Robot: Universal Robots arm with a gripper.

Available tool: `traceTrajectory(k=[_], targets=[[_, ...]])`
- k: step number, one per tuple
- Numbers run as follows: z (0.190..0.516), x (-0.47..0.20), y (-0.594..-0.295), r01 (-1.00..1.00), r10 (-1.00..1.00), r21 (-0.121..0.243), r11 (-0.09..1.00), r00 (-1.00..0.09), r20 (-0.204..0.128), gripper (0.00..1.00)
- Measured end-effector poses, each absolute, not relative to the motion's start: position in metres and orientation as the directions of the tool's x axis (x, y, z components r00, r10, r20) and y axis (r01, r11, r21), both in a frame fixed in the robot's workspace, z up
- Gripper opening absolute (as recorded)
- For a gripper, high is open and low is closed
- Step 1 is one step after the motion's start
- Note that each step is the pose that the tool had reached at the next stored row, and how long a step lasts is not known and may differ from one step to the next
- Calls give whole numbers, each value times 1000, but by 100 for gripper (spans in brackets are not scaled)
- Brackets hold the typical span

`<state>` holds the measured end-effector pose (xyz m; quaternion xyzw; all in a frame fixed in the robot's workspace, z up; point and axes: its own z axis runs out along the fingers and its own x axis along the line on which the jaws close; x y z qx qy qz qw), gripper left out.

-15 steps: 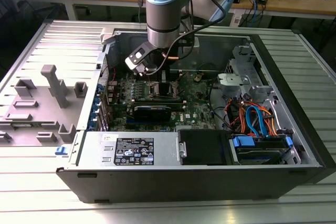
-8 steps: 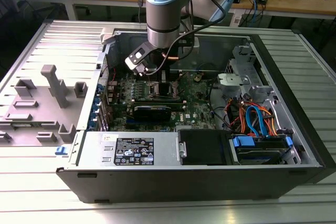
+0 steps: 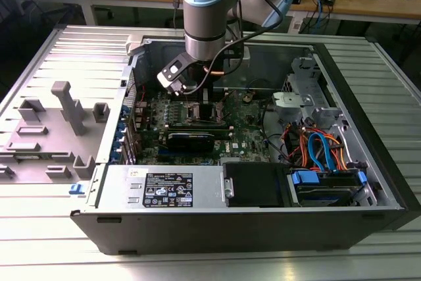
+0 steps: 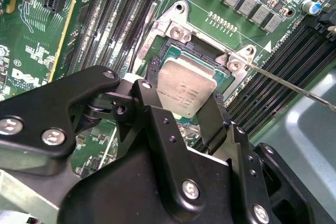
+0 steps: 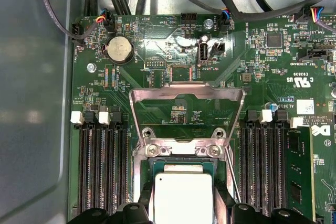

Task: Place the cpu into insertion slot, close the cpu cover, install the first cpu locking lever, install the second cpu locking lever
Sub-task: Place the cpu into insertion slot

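My gripper (image 4: 181, 102) is shut on the cpu (image 4: 186, 90), a silver-topped square chip held by two opposite edges between the black fingers (image 4: 152, 114). The chip hangs just over the insertion slot (image 4: 178, 53), slightly tilted; I cannot tell whether it touches. In the first wrist view the cpu (image 5: 182, 198) sits over the insertion slot (image 5: 181, 167), and the cpu cover (image 5: 157, 94) stands swung open beyond it. A thin locking lever (image 4: 294, 88) juts out unlatched beside the socket. In the exterior view the gripper (image 3: 202, 100) reaches down into the open computer case.
Long black memory slots (image 5: 102, 171) flank the socket on both sides. A black card (image 3: 191, 139), the power supply (image 3: 164, 189), a drive cage with blue and orange cables (image 3: 322, 149) and the case walls (image 3: 368, 110) crowd the board. Grey fixtures (image 3: 66, 106) stand outside at the exterior view's left.
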<state>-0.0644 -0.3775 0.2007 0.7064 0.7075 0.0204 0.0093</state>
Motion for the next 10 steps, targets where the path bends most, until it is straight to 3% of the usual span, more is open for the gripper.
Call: traceTrajectory(k=[10], targets=[[200,-64,-377,999,1000,42,1,-2,16,55]])
